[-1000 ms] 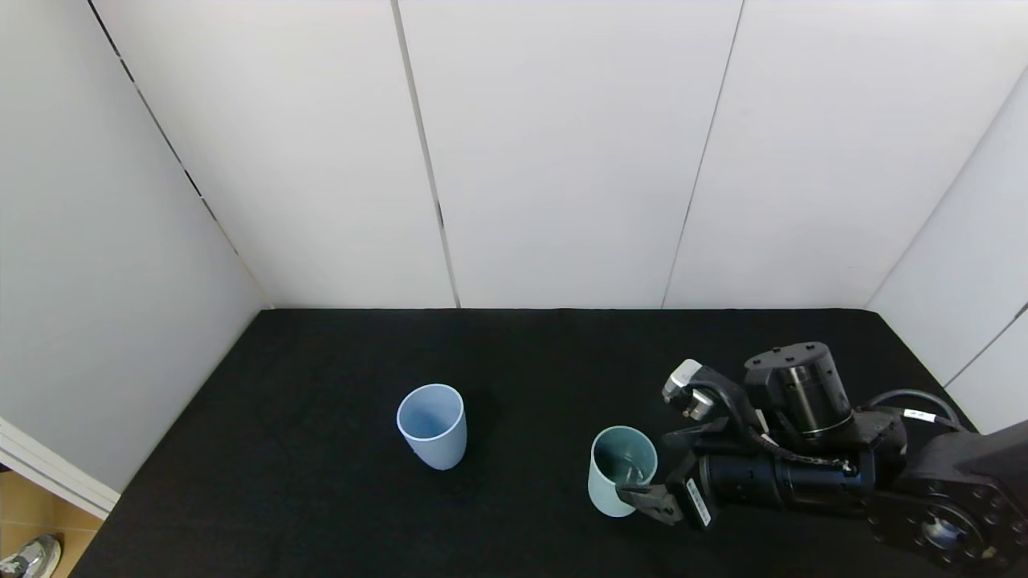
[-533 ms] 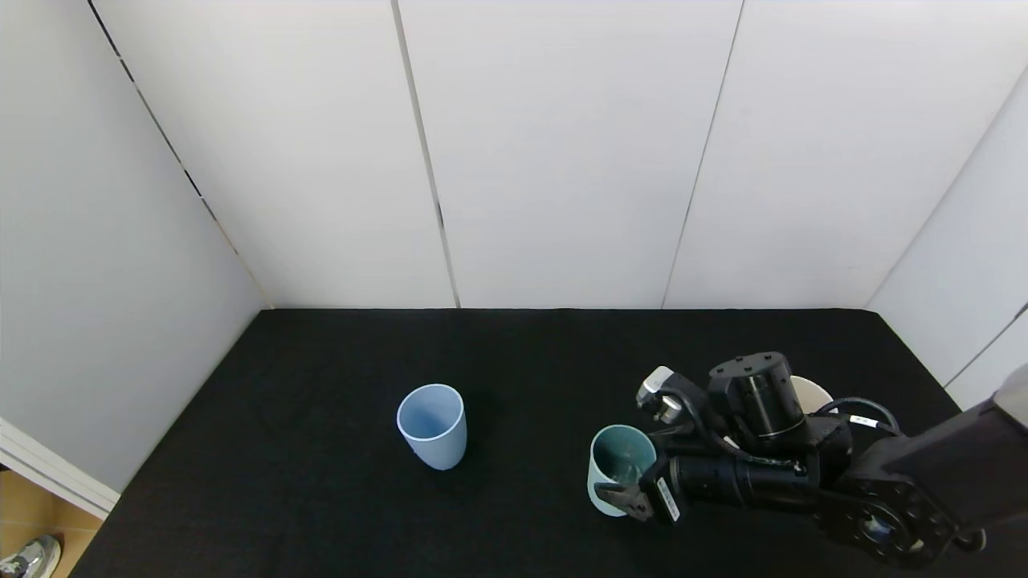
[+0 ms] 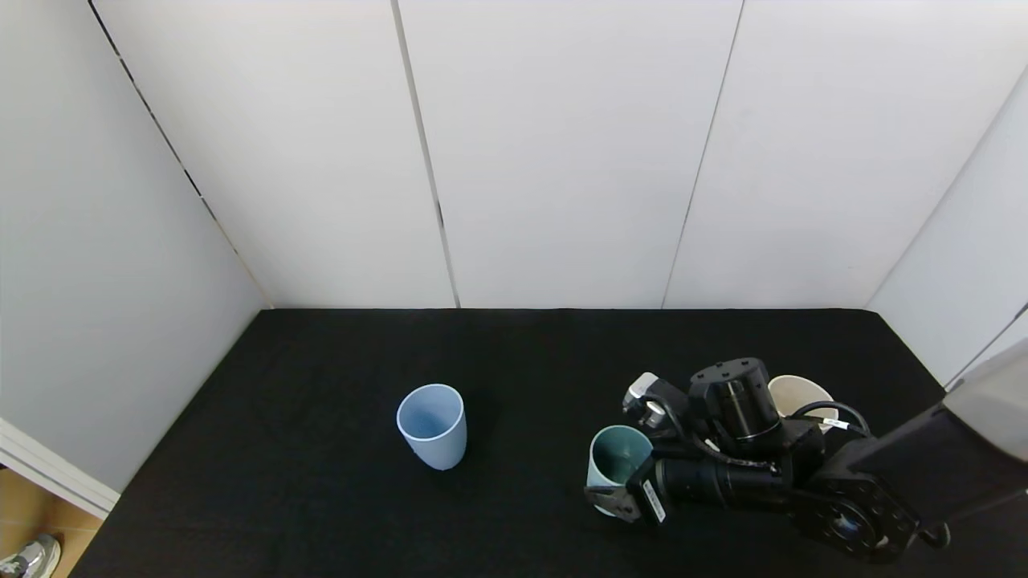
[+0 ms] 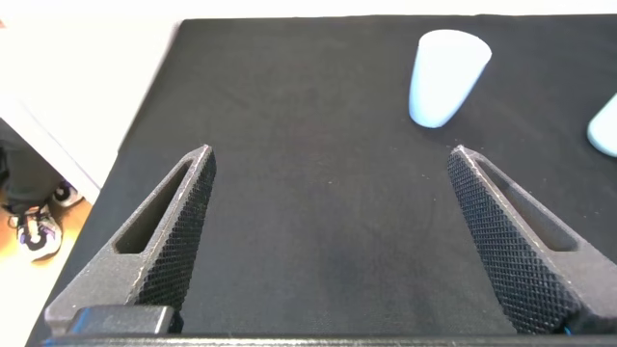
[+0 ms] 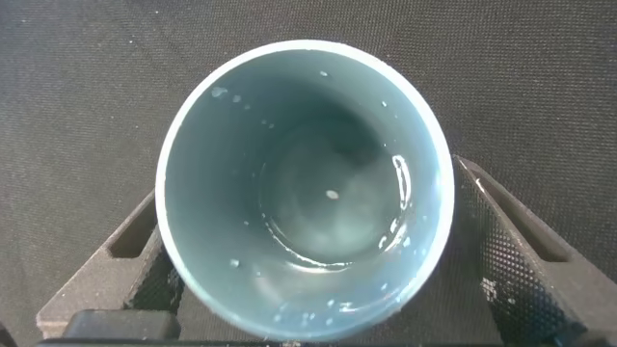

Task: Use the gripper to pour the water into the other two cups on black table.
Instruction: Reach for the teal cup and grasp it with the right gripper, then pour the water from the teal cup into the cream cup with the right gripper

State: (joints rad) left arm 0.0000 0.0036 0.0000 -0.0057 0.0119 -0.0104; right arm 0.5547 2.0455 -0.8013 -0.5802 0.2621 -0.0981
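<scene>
A pale teal cup [image 3: 617, 461] stands on the black table [image 3: 321, 498] right of centre. The right wrist view shows a little water in its bottom [image 5: 328, 207]. My right gripper [image 3: 617, 483] is open, with one jaw on each side of this cup, low on its wall [image 5: 308, 183]. The light blue cup [image 3: 432, 425] stands upright to the left, apart from the arm. The cream-white cup [image 3: 799, 393] is partly hidden behind the right arm. My left gripper [image 4: 328, 154] is open and empty above the table, outside the head view, and sees the light blue cup [image 4: 445, 77] farther off.
White wall panels [image 3: 562, 160] close the table at the back and on both sides. An edge of the teal cup [image 4: 605, 125] shows in the left wrist view. The table's left edge [image 3: 96, 522] drops to the floor, where a shoe [image 3: 28, 555] shows.
My right arm has moved lower, with the open jaws still around the teal cup. The cream-white cup has come into view behind the arm. The cups have not moved.
</scene>
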